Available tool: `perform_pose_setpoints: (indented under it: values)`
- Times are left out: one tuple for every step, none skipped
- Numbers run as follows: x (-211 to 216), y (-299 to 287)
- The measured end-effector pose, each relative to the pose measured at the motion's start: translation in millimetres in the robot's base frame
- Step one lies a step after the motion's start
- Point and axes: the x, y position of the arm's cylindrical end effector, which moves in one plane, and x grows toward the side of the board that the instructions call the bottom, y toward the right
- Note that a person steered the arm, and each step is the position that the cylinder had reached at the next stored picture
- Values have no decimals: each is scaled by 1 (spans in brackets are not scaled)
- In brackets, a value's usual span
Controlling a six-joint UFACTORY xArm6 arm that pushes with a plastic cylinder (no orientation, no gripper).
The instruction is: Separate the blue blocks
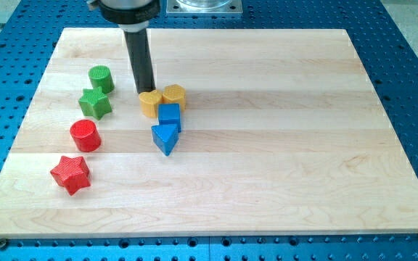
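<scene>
A blue cube (169, 115) and a blue triangular block (165, 137) sit touching each other left of the board's middle, the cube above the triangle. My tip (146, 91) is just above and left of them, at the upper left edge of a yellow heart block (149, 104). A yellow hexagonal block (174, 96) sits to the right of the heart, touching the blue cube's top.
A green cylinder (101, 77) and a green star (95, 104) lie at the left. A red cylinder (85, 135) and a red star (70, 174) lie below them. The wooden board (303, 145) rests on a blue perforated table.
</scene>
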Motion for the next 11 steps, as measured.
perform_pose_setpoints:
  values:
    - [-18,32]
    - [-1,55]
    - [36,102]
    - [83,149]
    - [141,162]
    - [163,85]
    - [119,64]
    - [144,25]
    - [138,15]
    - [117,-4]
    - [111,-8]
